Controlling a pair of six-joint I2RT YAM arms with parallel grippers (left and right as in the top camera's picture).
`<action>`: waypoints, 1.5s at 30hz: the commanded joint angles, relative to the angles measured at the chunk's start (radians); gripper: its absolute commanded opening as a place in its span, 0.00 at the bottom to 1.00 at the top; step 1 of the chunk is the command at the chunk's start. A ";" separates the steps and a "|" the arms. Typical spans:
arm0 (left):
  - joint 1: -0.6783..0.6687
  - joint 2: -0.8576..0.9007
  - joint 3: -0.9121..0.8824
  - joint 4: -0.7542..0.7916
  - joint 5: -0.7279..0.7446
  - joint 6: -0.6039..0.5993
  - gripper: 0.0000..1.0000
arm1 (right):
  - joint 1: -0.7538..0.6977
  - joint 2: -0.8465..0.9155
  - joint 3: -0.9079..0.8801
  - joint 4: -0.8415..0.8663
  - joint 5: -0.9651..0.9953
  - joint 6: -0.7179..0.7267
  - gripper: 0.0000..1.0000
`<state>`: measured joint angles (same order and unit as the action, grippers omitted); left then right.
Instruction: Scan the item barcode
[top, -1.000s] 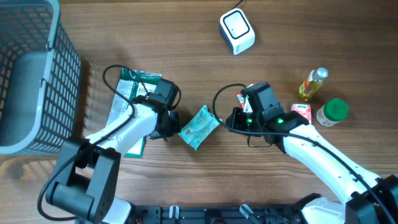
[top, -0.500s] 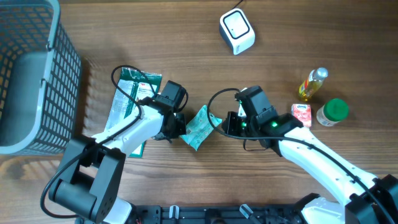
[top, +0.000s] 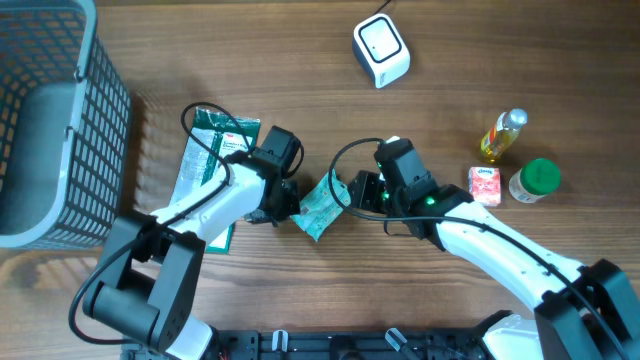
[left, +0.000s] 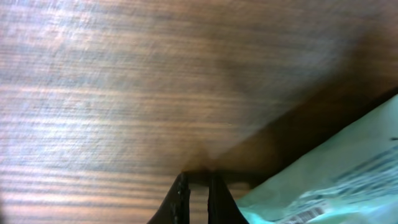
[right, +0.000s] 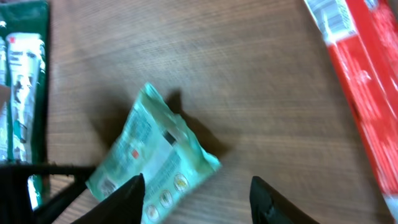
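While your left tool (top: 288, 206) is shut beside the mint-green pouch (top: 320, 206), your right tool (right: 198, 205) stands parted and empty, the pouch just ahead of it. A mistimed closure could push it away, short of the scanner (top: 381, 50).

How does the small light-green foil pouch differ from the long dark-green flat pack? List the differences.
Colour: the small light-green foil pouch is pale mint; the long dark-green flat pack is deep green.
Size: the pouch is short and squarish; the pack is longer.
Pose: the pouch is tilted, beside the left gripper; the pack lies flat on the wooden table.
Both are printed packets.
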<state>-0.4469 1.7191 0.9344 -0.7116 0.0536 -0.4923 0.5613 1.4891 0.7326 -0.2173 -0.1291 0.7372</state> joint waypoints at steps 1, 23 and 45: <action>0.018 -0.040 0.116 -0.082 0.002 -0.010 0.04 | -0.005 0.045 -0.006 0.045 0.016 -0.031 0.59; -0.080 0.125 0.116 -0.027 0.120 0.021 0.04 | -0.149 0.245 -0.006 0.197 -0.389 -0.106 0.58; -0.079 0.147 0.116 -0.021 0.053 0.021 0.04 | -0.148 0.351 -0.006 0.276 -0.554 -0.081 0.11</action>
<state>-0.5156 1.8095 1.0626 -0.7506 0.1352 -0.4839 0.4141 1.8160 0.7334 0.0654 -0.6739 0.6617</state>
